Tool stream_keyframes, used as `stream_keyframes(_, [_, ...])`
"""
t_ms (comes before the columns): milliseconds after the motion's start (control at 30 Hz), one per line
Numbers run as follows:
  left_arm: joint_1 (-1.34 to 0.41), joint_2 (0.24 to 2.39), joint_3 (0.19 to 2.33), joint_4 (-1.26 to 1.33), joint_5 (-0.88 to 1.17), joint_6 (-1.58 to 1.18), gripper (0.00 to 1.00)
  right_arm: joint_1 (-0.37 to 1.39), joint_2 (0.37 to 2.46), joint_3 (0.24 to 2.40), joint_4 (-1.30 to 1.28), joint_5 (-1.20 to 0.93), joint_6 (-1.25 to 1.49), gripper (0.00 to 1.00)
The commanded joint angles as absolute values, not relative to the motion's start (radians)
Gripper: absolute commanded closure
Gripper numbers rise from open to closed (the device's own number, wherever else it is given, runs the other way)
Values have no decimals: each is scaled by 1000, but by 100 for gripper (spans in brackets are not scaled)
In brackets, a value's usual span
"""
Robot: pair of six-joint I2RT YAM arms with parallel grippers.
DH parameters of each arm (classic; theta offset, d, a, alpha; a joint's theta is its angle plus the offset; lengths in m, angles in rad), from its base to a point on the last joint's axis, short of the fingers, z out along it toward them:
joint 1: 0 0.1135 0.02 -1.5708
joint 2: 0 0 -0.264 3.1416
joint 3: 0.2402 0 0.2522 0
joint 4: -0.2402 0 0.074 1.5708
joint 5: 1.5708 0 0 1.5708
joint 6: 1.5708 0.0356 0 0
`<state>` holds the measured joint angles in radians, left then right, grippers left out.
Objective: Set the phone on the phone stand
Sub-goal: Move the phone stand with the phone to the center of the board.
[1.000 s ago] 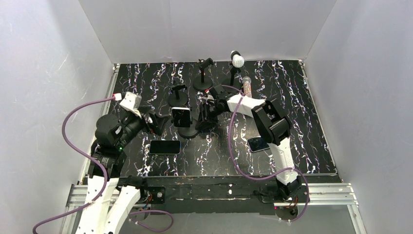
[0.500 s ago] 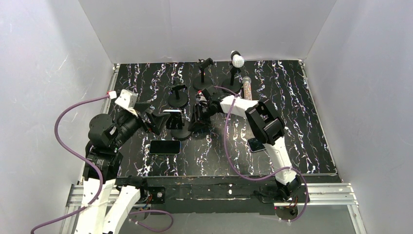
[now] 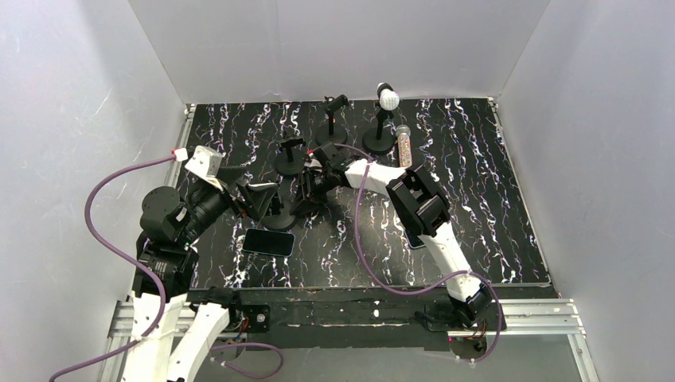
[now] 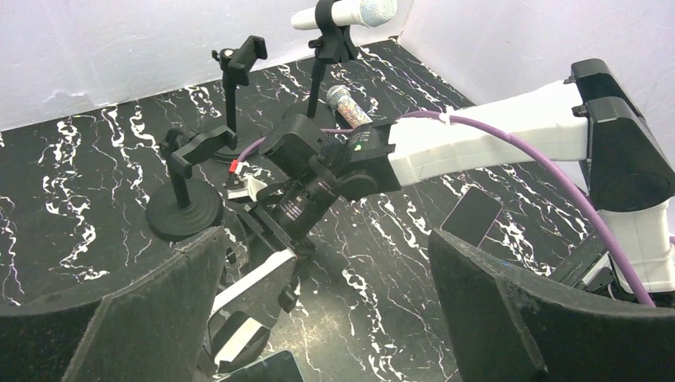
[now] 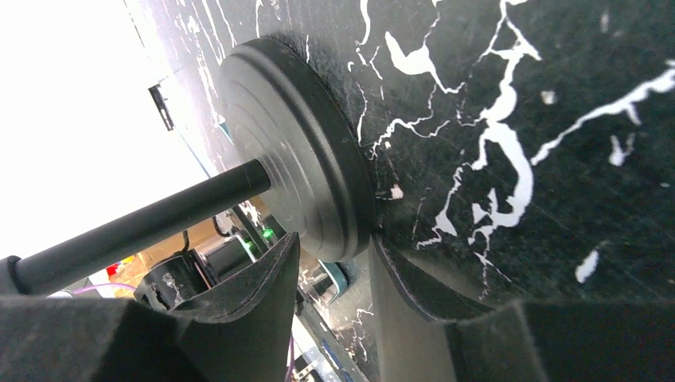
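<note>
Across the marbled counter (image 3: 485, 199), right jaws pinch the disc base of the phone stand (image 5: 294, 143); left jaws gape wide, empty, nearer the phone (image 4: 253, 288), which sits tilted in the stand's cradle just ahead, low-left.

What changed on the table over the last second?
The right gripper, clamped on the phone stand at its base, dragged it left toward the open left gripper. The phone on it tipped from facing up to nearly edge-on. The left arm drew back slightly. The flat phone turned slightly; the microphone and the rear stands stayed.
</note>
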<state>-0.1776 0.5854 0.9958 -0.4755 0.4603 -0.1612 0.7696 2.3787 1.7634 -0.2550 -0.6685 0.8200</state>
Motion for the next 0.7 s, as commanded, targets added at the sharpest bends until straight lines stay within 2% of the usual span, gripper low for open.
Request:
stream_keyframes(0, [-170, 576, 1031, -500, 470, -164, 1, 800, 2411, 1808, -207, -709, 867, 55])
stream_keyframes(667, [-170, 570, 1036, -511, 463, -167, 1, 878, 2541, 1989, -150, -723, 992, 54])
